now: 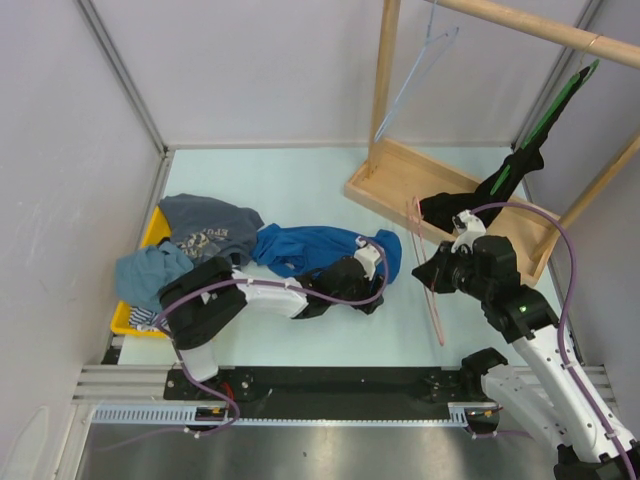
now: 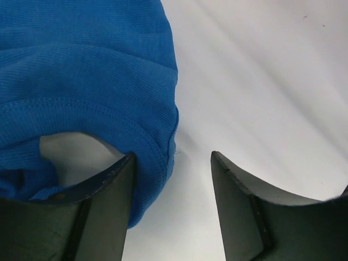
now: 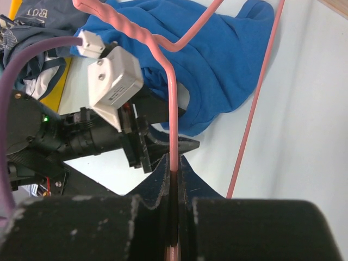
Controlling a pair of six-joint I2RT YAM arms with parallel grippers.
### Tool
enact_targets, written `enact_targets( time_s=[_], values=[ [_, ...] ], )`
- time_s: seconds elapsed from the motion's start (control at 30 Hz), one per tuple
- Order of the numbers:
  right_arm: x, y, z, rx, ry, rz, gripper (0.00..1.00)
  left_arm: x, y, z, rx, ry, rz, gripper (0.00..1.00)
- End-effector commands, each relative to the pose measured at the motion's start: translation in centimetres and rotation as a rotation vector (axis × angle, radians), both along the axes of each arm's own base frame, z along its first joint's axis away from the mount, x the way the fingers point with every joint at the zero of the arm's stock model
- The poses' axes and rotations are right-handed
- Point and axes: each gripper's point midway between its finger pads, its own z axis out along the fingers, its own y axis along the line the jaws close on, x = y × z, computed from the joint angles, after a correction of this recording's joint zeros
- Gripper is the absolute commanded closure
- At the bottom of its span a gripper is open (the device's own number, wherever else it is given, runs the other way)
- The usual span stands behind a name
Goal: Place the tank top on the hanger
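grey printed shirt (image 1: 205,228) touches teal garment (image 1: 150,272) (both over yellow bin (image 1: 153,230)).

The left arm (image 1: 262,294) stretches low and rightward, the left end effector (image 2: 173,163) with jaws apart; the right end effector (image 3: 173,169) clamps the hanger (image 3: 172,109).

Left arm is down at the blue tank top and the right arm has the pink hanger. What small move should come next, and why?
Probably close the left gripper fingers on the tank top hem: its rolled edge lies just inside one finger, and the rest of the gap is bare table. The right gripper is shut on the hanger, ready.
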Motion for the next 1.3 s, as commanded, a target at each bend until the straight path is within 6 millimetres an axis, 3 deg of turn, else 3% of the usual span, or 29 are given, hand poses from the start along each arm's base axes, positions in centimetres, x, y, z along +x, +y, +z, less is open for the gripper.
enact_targets(
  time_s=[0.0, 0.13, 0.3, 0.4, 0.43, 0.5, 0.53, 0.63, 0.7, 0.73, 0.8, 0.83, 0.9, 0.93, 1.13, 1.27],
  values=[
    [0.0, 0.1, 0.9, 0.006, -0.031, 0.017, 1.0, 0.9, -0.7, 0.0, 0.0, 0.014, 0.042, 0.39],
    [-0.1, 0.0, 1.1, 0.007, -0.038, 0.018, 1.0, 1.3, 0.6, -0.5, 0.049, 0.018, 0.101, 0.38],
    [0.0, 0.1, 0.9, 0.008, -0.028, 0.022, 1.0, 0.8, 0.7, -1.7, 0.067, 0.06, 0.108, 0.4],
    [0.1, 0.2, 1.1, 0.009, -0.034, 0.024, 1.0, 0.5, -0.1, -1.6, 0.033, 0.088, 0.1, 0.58],
    [0.1, 0.2, 1.1, 0.008, -0.035, 0.024, 1.0, 0.5, -0.1, -1.4, 0.024, 0.092, 0.103, 0.78],
    [0.1, 0.1, 1.2, 0.005, -0.04, 0.024, 1.0, 0.9, 0.0, -0.5, 0.002, 0.081, 0.131, 0.97],
    [0.1, 0.1, 1.3, 0.005, -0.043, 0.028, 1.0, 1.0, -0.1, 0.9, -0.024, 0.067, 0.138, 1.0],
    [0.1, 0.1, 1.2, -0.002, -0.046, 0.039, 1.0, 2.2, 0.4, 4.1, -0.09, 0.046, 0.157, 1.0],
    [-0.1, 0.4, 1.3, -0.003, -0.052, 0.06, 1.0, 2.9, 0.9, 7.8, -0.167, 0.033, 0.156, 1.0],
    [-0.2, 0.7, 1.5, 0.004, -0.061, 0.091, 1.0, 4.3, 2.1, 8.9, -0.186, 0.029, 0.188, 1.0],
    [-0.6, 1.4, 1.9, 0.019, -0.082, 0.146, 1.0, 4.7, 3.5, 11.1, -0.221, 0.04, 0.171, 1.0],
    [-1.1, 2.1, 2.6, 0.042, -0.102, 0.201, 1.0, 6.5, 5.3, 11.4, -0.226, 0.04, 0.218, 1.0],
    [-1.9, 3.0, 3.5, 0.042, -0.149, 0.291, 1.0, 7.6, 7.6, 12.1, -0.219, 0.036, 0.248, 1.0],
    [-2.6, 3.6, 3.7, 0.05, -0.154, 0.345, 1.0, 9.1, 9.6, 12.1, -0.213, 0.038, 0.296, 1.0],
    [-5.0, 7.1, 5.5, 0.069, -0.213, 0.557, 1.0, 12.0, 15.9, 12.8, -0.162, 0.02, 0.401, 1.0],
    [-6.8, 9.7, 5.2, 0.085, -0.218, 0.673, 1.0, 12.6, 18.1, 14.1, -0.17, -0.02, 0.433, 1.0]
  ],
)
